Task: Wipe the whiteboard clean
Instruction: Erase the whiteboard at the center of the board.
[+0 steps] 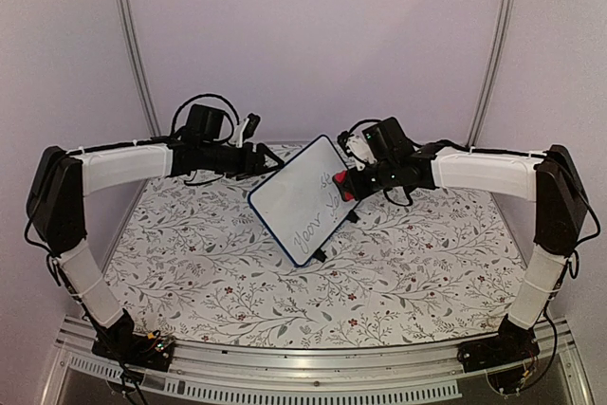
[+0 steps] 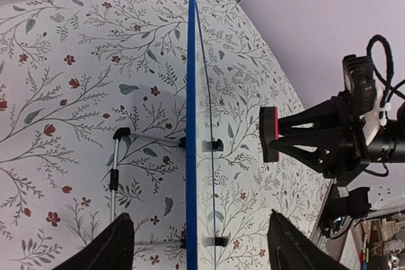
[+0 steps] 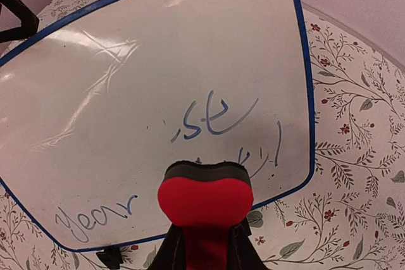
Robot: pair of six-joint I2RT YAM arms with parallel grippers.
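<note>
The whiteboard stands tilted on its black feet in the middle of the table. Blue handwriting remains along its lower and right parts. In the right wrist view the whiteboard fills the frame. The words "year" and "st" show on it. My right gripper is shut on a red eraser with a dark felt face, held just off the lower right of the board. Seen edge-on, the whiteboard sits between the jaws of my open left gripper. Its fingers stand clear of the frame. A gap separates the eraser from the board.
A floral cloth covers the table. A metal prop leg juts out behind the board. Pale walls close in at the back and sides, with two metal rails running up them.
</note>
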